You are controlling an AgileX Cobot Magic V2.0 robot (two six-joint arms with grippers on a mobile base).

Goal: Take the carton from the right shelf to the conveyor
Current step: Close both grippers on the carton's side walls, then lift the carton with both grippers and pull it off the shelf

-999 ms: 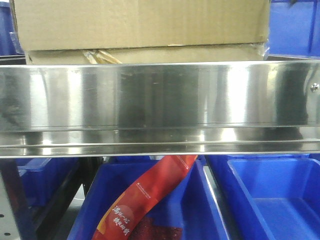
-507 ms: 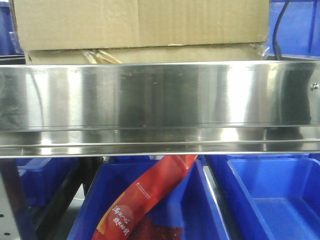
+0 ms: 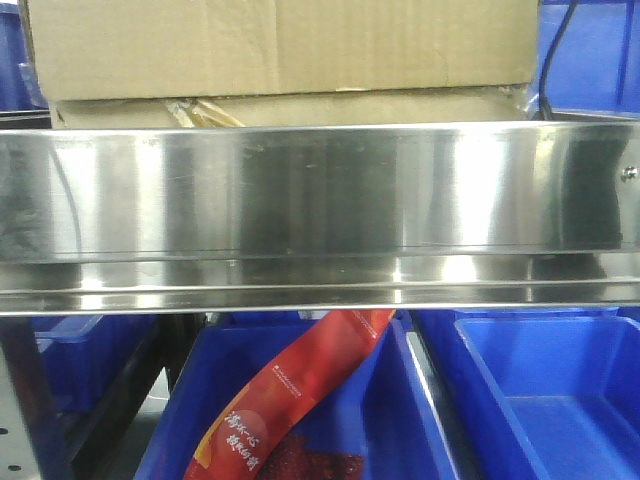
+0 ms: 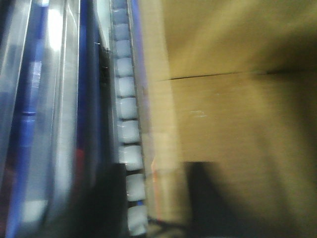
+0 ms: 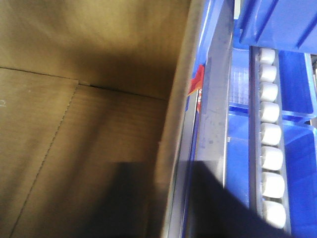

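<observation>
Sitting on the shiny right shelf (image 3: 320,190), the carton (image 3: 280,45) fills the wrist views, close to the right of the left gripper and to the left of the right gripper, neither of which shows, so open or closed cannot be told.

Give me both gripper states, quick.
Left gripper: cannot be told; only dark shapes at the carton edge.
Right gripper: cannot be told; the same dark shapes, too murky.
</observation>
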